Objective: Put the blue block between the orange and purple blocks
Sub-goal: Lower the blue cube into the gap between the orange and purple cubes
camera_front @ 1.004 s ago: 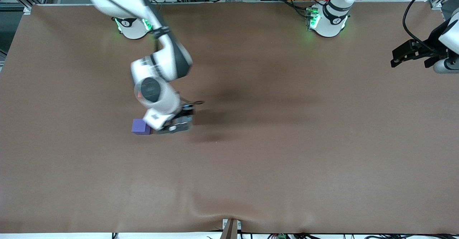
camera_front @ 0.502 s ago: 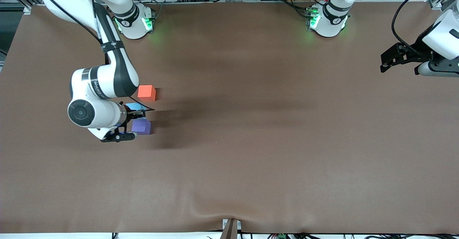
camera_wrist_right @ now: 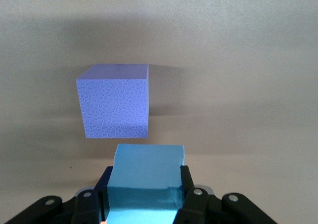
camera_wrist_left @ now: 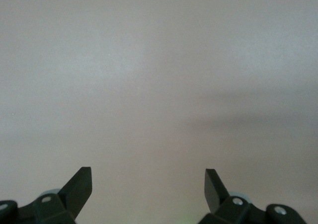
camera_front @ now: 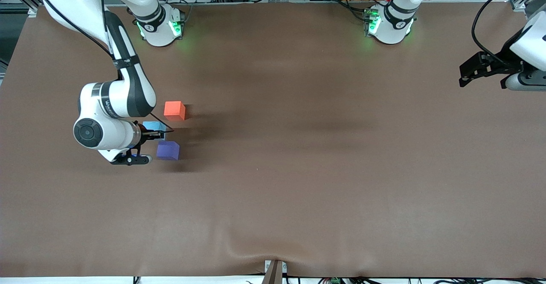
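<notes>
The right gripper [camera_front: 154,135] is clamped on the blue block [camera_front: 153,126], one finger on each side face, as the right wrist view shows, with the cube's front part sticking out past the fingertips. It holds the cube low over the brown table [camera_front: 298,190], toward the right arm's end and well away from every edge. The orange block [camera_front: 174,110] sits farther from the front camera, the purple block [camera_front: 167,150] nearer to it, and the gap between them looks about wide enough for one cube. The blue block is level with that gap but offset from the line joining the two, toward the right arm's end; the side-on grip probably lets the arm slide it in without the fingers striking either neighbour. The left gripper [camera_front: 484,68] waits, jaws spread wide and holding nothing, over the open table top at the left arm's end.
</notes>
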